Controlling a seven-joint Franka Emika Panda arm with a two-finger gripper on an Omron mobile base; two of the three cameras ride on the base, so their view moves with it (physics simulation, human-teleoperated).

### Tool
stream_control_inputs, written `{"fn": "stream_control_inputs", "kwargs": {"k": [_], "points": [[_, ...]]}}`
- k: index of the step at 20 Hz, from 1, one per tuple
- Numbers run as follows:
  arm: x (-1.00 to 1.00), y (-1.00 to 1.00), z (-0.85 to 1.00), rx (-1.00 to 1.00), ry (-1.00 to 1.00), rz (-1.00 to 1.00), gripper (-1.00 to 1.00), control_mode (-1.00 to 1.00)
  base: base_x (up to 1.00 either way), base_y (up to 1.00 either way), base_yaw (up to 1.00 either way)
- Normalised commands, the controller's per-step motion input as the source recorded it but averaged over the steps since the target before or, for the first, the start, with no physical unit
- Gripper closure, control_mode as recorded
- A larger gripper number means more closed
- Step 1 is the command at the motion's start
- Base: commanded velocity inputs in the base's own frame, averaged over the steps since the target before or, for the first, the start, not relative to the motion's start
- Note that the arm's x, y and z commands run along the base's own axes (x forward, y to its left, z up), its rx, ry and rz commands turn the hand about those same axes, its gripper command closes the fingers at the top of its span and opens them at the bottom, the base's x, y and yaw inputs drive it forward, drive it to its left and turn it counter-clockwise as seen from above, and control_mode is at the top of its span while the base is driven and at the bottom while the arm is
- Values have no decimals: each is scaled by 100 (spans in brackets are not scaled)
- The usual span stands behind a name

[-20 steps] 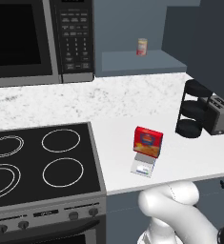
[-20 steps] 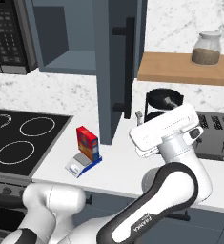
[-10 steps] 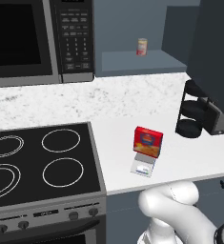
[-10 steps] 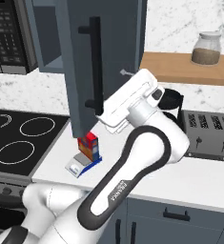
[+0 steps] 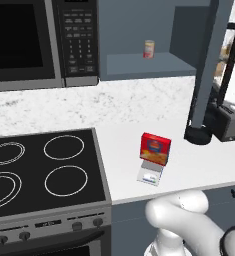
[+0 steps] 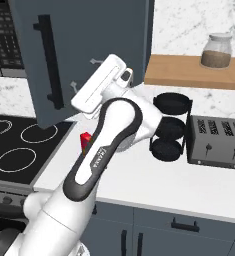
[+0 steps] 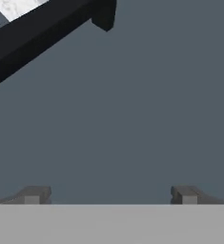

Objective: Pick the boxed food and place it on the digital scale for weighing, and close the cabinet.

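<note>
The boxed food (image 5: 155, 148) is a red carton standing upright on the small grey digital scale (image 5: 150, 175) on the white counter; a red corner of the boxed food (image 6: 85, 140) peeks out behind my arm. The blue-grey cabinet door (image 6: 89, 50) hangs part-way swung, with its black bar handle (image 6: 49, 62) facing the room. My gripper (image 6: 83, 73) is open and empty, its tips spread against the flat door face beside the handle. Up close, the gripper (image 7: 109, 195) faces the plain door (image 7: 132, 109), with the handle (image 7: 37, 33) at the upper left.
A red-and-cream can (image 5: 149, 49) sits on the inner cabinet shelf. The microwave (image 5: 39, 40) hangs over the black stove (image 5: 44, 170). A black rack (image 6: 171, 125) and toaster (image 6: 219, 145) stand right of my arm, under a wooden shelf (image 6: 189, 70) with a jar (image 6: 216, 50).
The arm has swung left and up with the hand against the door, and the door has swung left toward the cabinet. The carton has stayed on the scale.
</note>
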Motion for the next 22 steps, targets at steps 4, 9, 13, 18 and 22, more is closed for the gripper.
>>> {"fn": "stream_control_inputs", "kwargs": {"k": [4,9,13,18,22], "points": [[94,100,2,-4,5,-13,-100,-100,0,0,0],[100,86,0,-11,7,-20,-100,-100,0,0,0],[98,47,0,-8,11,-16,-100,-100,0,0,0],[90,42,0,-9,16,-19,-100,-100,0,0,0],[93,22,-12,-5,9,-10,-100,-100,0,0,0]]}}
